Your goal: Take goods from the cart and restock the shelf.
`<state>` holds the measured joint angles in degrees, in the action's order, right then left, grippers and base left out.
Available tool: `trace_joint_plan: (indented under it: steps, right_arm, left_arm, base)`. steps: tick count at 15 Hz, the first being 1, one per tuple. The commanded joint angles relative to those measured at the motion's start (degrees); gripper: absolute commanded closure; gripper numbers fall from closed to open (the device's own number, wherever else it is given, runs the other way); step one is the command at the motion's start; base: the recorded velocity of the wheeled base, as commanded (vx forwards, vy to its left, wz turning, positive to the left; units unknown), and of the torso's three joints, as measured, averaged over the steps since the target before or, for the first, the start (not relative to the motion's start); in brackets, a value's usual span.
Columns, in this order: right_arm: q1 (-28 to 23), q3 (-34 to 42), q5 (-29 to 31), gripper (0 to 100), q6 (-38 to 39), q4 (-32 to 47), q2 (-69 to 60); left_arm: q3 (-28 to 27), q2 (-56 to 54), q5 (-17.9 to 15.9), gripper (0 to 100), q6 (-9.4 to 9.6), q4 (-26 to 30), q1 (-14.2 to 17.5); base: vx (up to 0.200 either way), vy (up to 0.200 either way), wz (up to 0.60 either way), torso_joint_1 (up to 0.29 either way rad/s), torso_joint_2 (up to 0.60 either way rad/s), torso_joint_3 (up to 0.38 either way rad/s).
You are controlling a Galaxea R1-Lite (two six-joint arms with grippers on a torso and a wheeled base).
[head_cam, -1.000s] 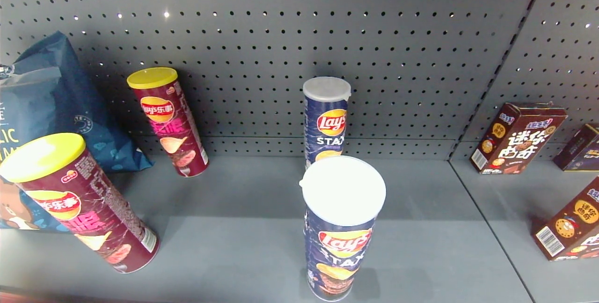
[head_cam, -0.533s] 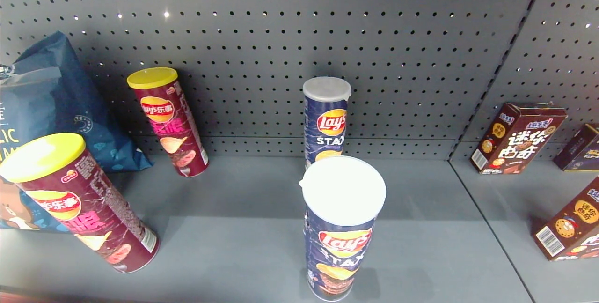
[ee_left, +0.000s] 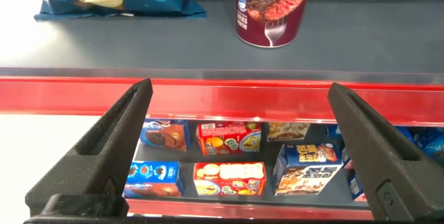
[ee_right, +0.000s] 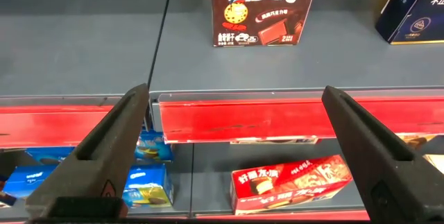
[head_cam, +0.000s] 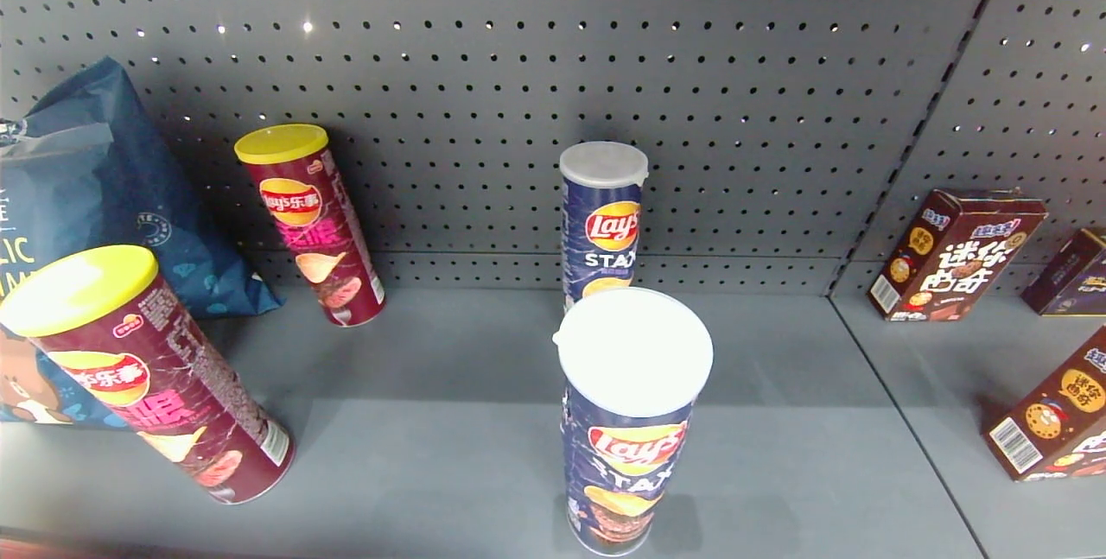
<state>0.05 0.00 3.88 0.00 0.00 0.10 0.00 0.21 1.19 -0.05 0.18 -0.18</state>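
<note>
Nothing has shifted in the last second: the tall blue cardboard chip can with a white plastic lid [head_cam: 629, 447] stands upright near the front of the grey metal shelf [head_cam: 432, 447], so placement looks done. The left gripper [ee_left: 239, 89] and right gripper [ee_right: 236, 91] hang spread and empty outside the red shelf lip [ee_left: 41, 96] (free to retreat cartward). Open shelf lies either side of the can.
</note>
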Motion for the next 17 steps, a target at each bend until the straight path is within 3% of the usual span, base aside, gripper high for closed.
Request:
trace_joint_plan:
  steps: [1,17]
  right_arm:
    - [0.04,0.0,-0.01,0,0.0,0.0,-0.01]
    - [0.04,0.0,-0.01,0,0.0,0.0,-0.01]
  left_arm:
    - [0.0,-0.03,0.04,0,0.05,-0.01,0.01]
    - [0.0,-0.03,0.04,0,-0.04,-0.01,0.01]
  base:
    - [0.0,0.0,0.0,0.0,0.0,0.0]
    - [0.0,0.0,0.0,0.0,0.0,0.0]
